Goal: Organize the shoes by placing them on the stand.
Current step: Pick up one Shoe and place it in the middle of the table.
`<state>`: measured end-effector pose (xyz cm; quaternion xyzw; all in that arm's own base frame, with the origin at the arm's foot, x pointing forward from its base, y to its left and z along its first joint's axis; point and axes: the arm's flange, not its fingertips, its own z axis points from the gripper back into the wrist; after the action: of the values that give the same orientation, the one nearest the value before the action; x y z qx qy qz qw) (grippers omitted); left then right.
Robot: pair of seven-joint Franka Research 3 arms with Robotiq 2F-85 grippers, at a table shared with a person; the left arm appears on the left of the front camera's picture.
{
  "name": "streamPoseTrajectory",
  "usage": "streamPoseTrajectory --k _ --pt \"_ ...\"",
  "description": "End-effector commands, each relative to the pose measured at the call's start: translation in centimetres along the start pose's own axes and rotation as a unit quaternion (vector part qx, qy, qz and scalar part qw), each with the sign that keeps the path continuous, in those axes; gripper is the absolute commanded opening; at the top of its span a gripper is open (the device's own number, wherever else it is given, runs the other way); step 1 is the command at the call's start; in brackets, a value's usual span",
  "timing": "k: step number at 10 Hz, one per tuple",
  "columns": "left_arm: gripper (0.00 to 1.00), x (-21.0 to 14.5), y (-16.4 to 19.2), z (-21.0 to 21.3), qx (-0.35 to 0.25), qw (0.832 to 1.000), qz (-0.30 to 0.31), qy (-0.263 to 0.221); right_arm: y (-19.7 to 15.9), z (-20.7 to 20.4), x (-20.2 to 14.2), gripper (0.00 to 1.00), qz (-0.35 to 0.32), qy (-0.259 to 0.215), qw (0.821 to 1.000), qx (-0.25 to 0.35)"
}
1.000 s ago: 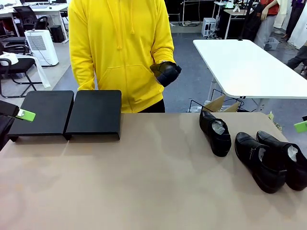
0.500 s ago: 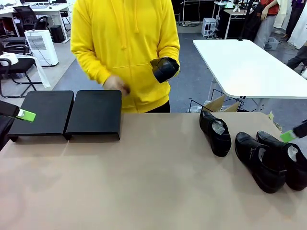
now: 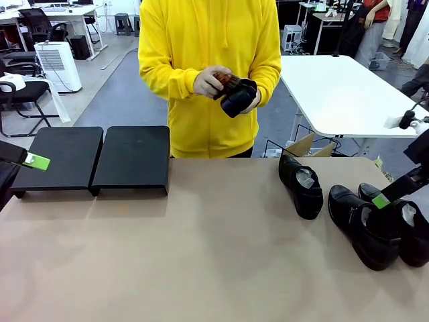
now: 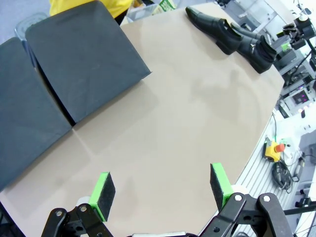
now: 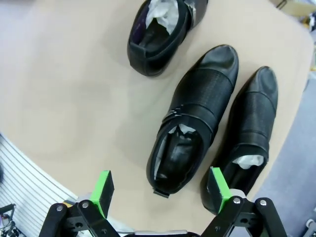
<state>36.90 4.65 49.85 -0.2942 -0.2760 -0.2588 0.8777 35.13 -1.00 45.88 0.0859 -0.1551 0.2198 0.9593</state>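
While the person holds one shoe at 12 o'clock, right claw hangs spread over the shoe pair at 3 o'clock, left claw spread too.

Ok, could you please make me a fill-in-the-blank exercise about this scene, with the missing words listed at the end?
On the table lie ____ black shoes.
The fourth shoe is held by the ____ in yellow.
The stand has ____ adjoining panels.
The right end effector hovers over the shoes with jaws ____.
Missing words: three; person; two; open.
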Motion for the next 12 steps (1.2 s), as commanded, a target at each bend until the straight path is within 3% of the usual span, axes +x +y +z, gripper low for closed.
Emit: streamPoseTrajectory --k 1,2,3,6,8,12 --pt "1.00 0.1 0.2 0.1 -0.010 1.000 -0.009 -0.008 0.0 -0.7 0.3 1.00 0.002 0.005 1.000 -0.005" --pt "1.00 0.1 0.2 0.1 -0.010 1.000 -0.009 -0.008 -0.4 -2.6 0.9 1.00 -0.013 0.062 0.997 -0.035" --pt "1.00 0.1 0.2 0.1 -0.010 1.000 -0.009 -0.008 -1.1 -4.0 1.4 1.00 -0.044 0.084 0.994 -0.059" --pt "1.00 0.1 0.2 0.1 -0.010 1.000 -0.009 -0.008 -2.1 -5.2 1.4 1.00 -0.074 0.100 0.990 -0.066" --pt "1.00 0.1 0.2 0.1 -0.010 1.000 -0.009 -0.008 -2.2 -4.8 1.0 0.62 -0.090 0.083 0.988 -0.089" --pt "1.00 0.1 0.2 0.1 -0.010 1.000 -0.009 -0.008 -1.6 -6.8 0.1 0.62 -0.152 0.084 0.980 -0.102"
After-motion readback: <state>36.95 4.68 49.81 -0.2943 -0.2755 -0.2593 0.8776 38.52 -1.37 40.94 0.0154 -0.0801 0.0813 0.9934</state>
